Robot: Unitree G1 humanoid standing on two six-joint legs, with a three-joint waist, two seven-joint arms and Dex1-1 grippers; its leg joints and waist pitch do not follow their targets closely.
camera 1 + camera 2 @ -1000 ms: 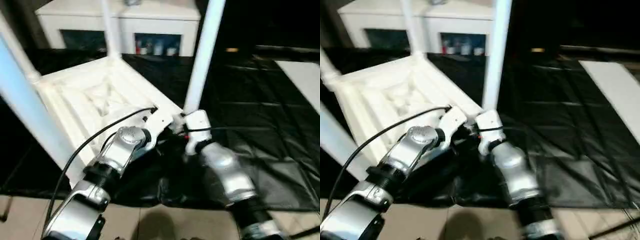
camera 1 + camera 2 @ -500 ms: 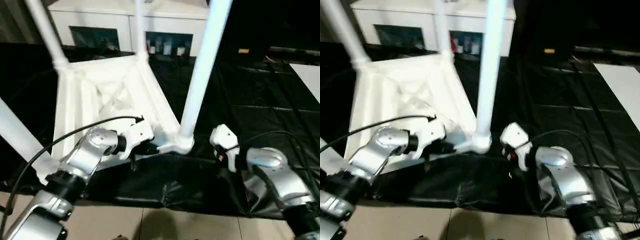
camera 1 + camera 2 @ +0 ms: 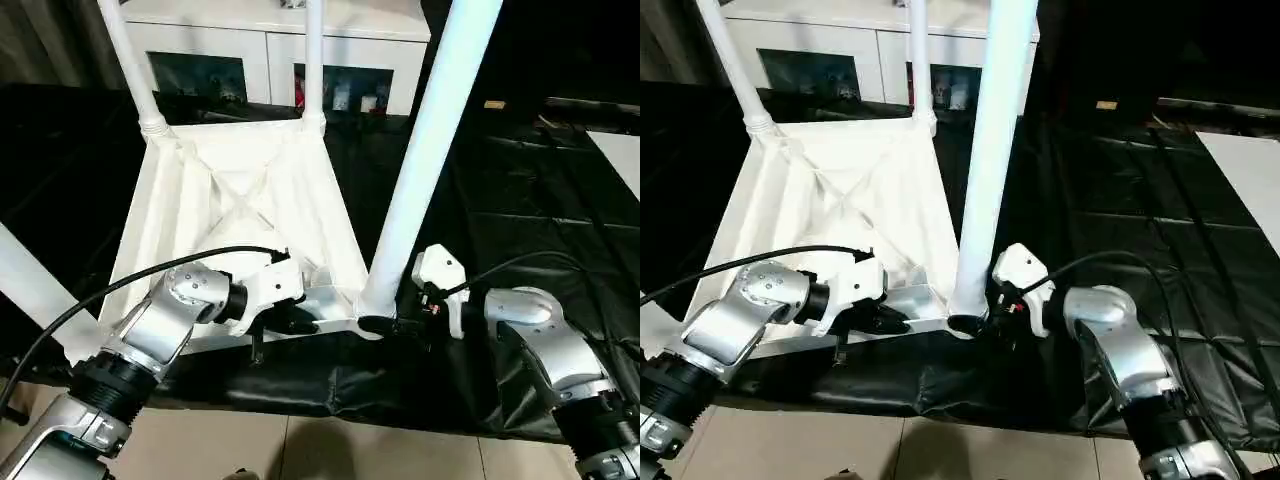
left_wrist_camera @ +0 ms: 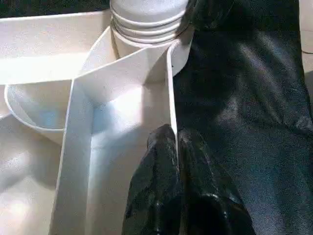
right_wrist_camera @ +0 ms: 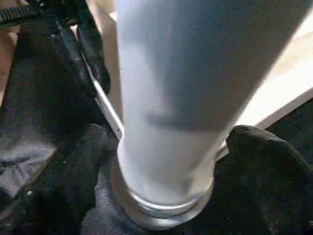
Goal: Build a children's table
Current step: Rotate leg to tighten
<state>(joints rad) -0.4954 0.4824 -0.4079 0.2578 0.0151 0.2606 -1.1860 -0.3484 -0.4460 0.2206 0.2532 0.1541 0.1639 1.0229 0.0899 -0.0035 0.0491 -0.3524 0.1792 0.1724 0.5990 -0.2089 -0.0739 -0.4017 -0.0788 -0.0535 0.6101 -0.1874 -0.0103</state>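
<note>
The children's table [image 3: 240, 200] lies upside down on the black-covered work table, its ribbed underside facing up. Its white legs stand in the corner sockets: the near right leg [image 3: 430, 150], two far legs [image 3: 130, 70] and the near left one [image 3: 30, 290]. My left gripper [image 4: 172, 134] is shut on the thin rim of the table top near the front corner [image 3: 300, 322]. My right gripper [image 3: 385, 325] is open, with one black finger [image 5: 88, 147] on each side of the near right leg's base [image 5: 166, 122], just above the socket.
A white cabinet with glass doors [image 3: 270, 40] stands behind the work table. The black cover [image 3: 520, 200] stretches wrinkled to the right, with a white sheet [image 3: 622, 150] at its far right. The work table's front edge runs just below my grippers, with floor tiles [image 3: 300, 450] beyond. Cables loop over both forearms.
The head camera has shifted. My right gripper drew away to the right of the near right leg, then came back with its fingers around the leg's base. The left gripper keeps its hold on the rim.
</note>
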